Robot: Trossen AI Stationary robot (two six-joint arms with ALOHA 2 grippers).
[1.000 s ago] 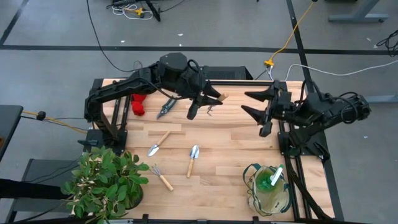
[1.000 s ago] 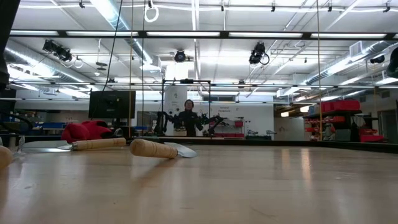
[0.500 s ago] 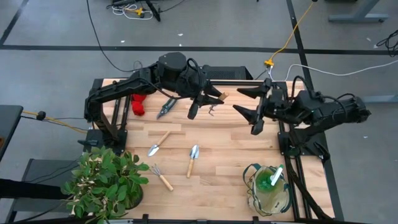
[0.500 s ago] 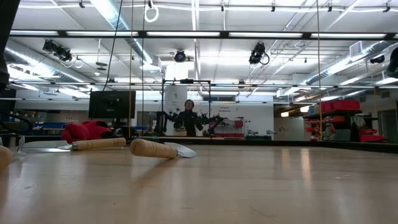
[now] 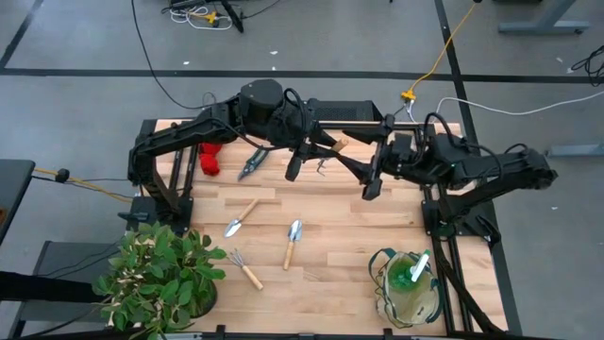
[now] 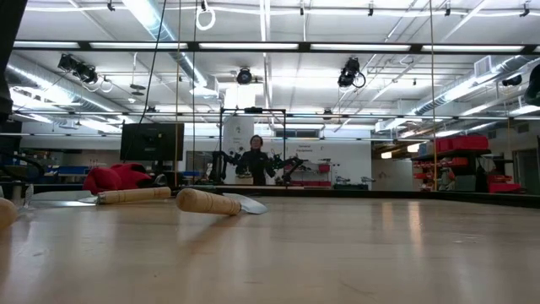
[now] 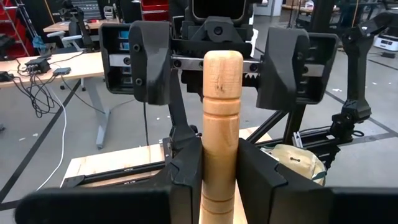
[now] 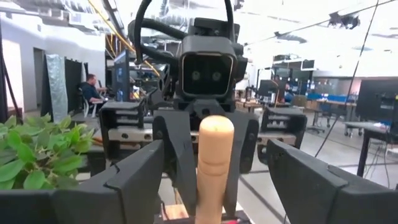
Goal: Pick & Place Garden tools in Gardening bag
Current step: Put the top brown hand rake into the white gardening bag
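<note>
Now the right end effector [image 5: 366,170], fingers apart, has closed in on the rake handle [image 7: 222,124] clamped by the left end effector [image 5: 304,151]: handover toward the gardening bag [image 5: 408,283] likely imminent.

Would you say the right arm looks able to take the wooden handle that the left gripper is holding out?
Probably yes: the right gripper faces the wooden handle with its jaws open on either side, and nothing stands between them. The left gripper grips only the handle's lower part.
</note>
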